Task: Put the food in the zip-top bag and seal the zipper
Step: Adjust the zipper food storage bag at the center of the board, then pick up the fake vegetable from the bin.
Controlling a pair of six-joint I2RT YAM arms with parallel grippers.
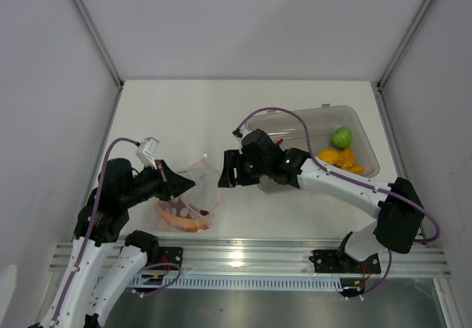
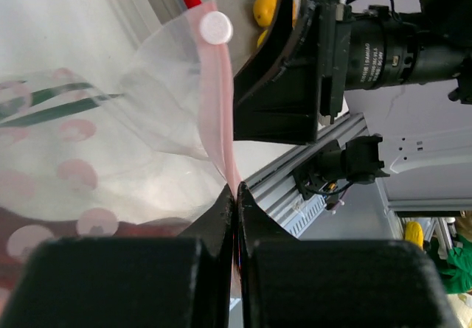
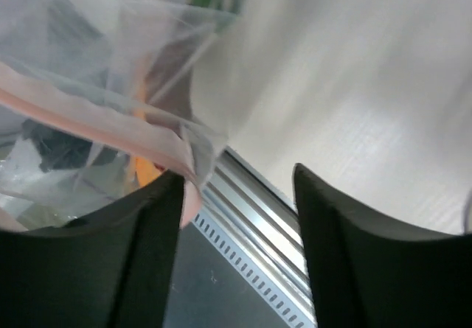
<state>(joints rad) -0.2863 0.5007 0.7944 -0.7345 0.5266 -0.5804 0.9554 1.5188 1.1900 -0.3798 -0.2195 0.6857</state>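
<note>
Well left of the grey bin (image 1: pixel 324 110), apart from it and closer to the front rail (image 1: pixel 251 248), the clear bag (image 1: pixel 193 195) sits on the table (image 1: pixel 184 114); its pink zipper (image 2: pixel 219 99) runs along the edge turned toward the bin, and the mouth gapes, unsealed. The left gripper (image 2: pixel 234 199) is on the bag's side away from the bin; its fingers (image 2: pixel 254 225) are pressed together, pinching the zipper strip between their tips. The right gripper (image 3: pixel 236 217) hangs between the bag and the bin; its jaws are spread wide with nothing between them, and the loose end of the strip lies against the inner face of one finger (image 3: pixel 147 225); whether it truly touches cannot be told. Inside the bag an orange piece (image 1: pixel 188 225) rests at the bottom, away from the bin, with something dark red beside it; a green scallion (image 2: pixel 59 107) shows dimly through the dotted film. In the bin's right end lie the green round fruit (image 1: pixel 341 137) and, just beside it, the yellow-orange fruit (image 1: pixel 338 157).
</note>
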